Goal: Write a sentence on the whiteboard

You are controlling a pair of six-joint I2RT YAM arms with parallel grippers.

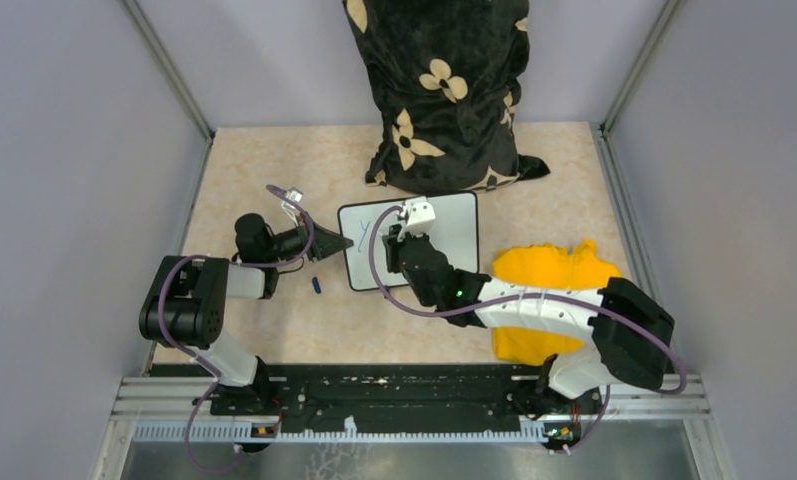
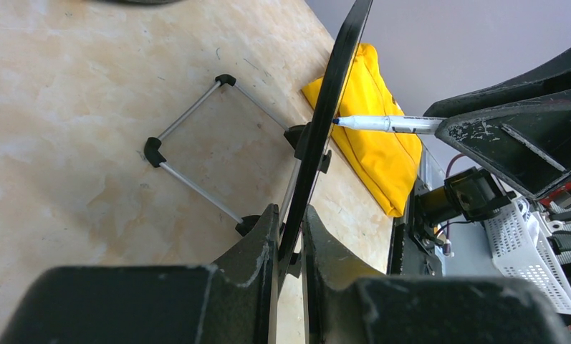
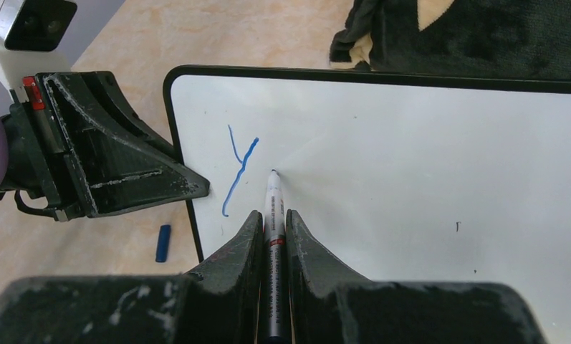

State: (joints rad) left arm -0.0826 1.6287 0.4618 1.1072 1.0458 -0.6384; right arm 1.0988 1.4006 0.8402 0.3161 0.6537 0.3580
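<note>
right fingers (image 3: 233, 251) pressing marker (image 3: 274, 215) to whiteboard (image 3: 411, 158), left fingers (image 2: 257, 244) clamping its edge

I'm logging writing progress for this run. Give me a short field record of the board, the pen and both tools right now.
whiteboard: left edge clamped in left tool
written: one blue Y, near that edge
marker: gripped by right tool, tip touching board right of the Y
cap: on table, left of board
</note>
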